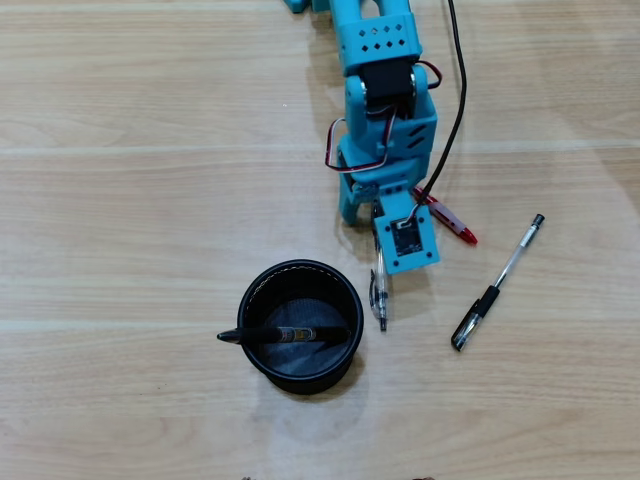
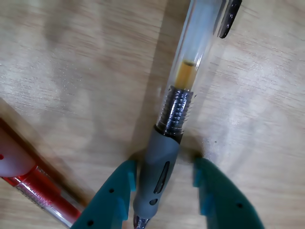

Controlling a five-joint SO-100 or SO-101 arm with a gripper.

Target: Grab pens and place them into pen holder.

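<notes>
Fingers (image 2: 164, 191) sit spread either side of the grey-sleeved clear pen (image 2: 178, 107) in the wrist view, low in the frame. The left one is right up against the rubber sleeve, the right one has a clear gap, so nothing is gripped yet. In the overhead view that pen (image 1: 379, 290) lies on the table (image 1: 120, 200) just right of the black pen holder (image 1: 300, 285), half hidden under the arm.

For a good grab I'd close on the rubber sleeve, since it should slip less than the clear barrel. It's near the tip end though, so the long end will probably sag; lift slowly and high enough to clear the holder rim.

The black pen (image 1: 285, 333) is already across the inside of the holder. The red and clear one (image 1: 452, 225) and the black-capped one (image 1: 497, 285) wait on the right.

No brand or writing readable on anything, as far as I can see.
</notes>
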